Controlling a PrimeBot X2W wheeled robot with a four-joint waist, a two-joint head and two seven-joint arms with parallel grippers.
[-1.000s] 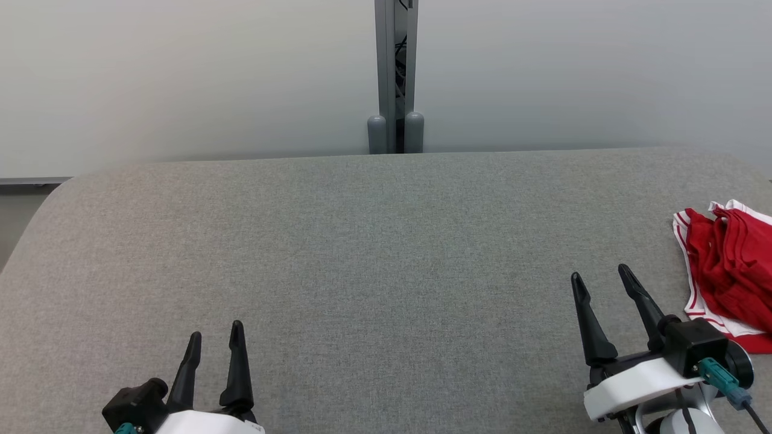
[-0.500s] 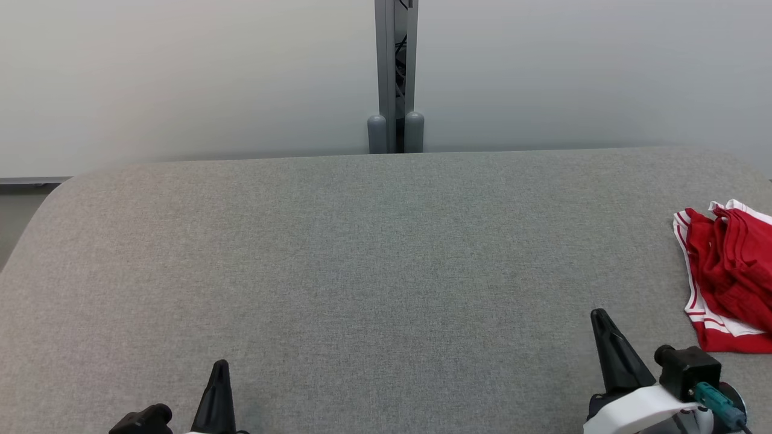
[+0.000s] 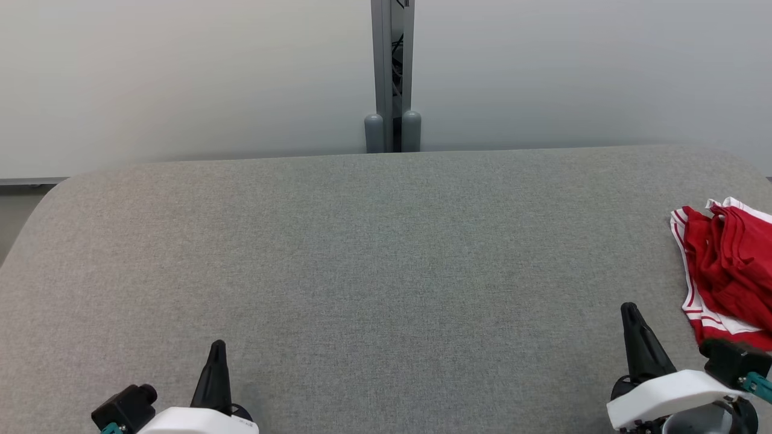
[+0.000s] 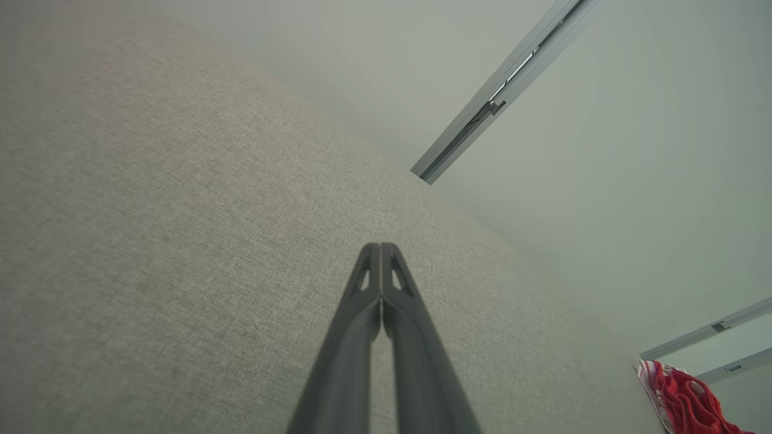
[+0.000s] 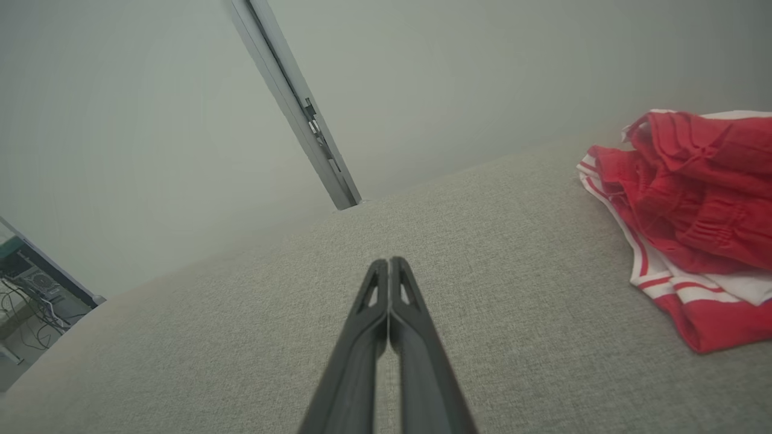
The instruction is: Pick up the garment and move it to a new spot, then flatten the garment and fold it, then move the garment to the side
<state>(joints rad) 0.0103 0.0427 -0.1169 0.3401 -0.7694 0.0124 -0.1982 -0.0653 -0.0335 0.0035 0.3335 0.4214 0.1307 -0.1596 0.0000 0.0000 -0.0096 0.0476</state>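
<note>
I am looking down on a grey fabric-covered table (image 3: 386, 253) with rounded corners, set before a pale wall (image 3: 181, 72) that is split by a grey metal post (image 3: 392, 72). My left gripper (image 3: 217, 346) sits low at the near left, its 2 dark fingers pressed together into 1 point and holding nothing. My right gripper (image 3: 629, 308) sits low at the near right, fingers also pressed together and empty. The garment (image 3: 727, 265), red athletic shorts with white side stripes and a gathered waistband, lies crumpled in a heap at the table's right edge, partly cut off by the head view. It lies near the right gripper, to its right and farther from me, not touching it, and well apart from the left gripper.
</note>
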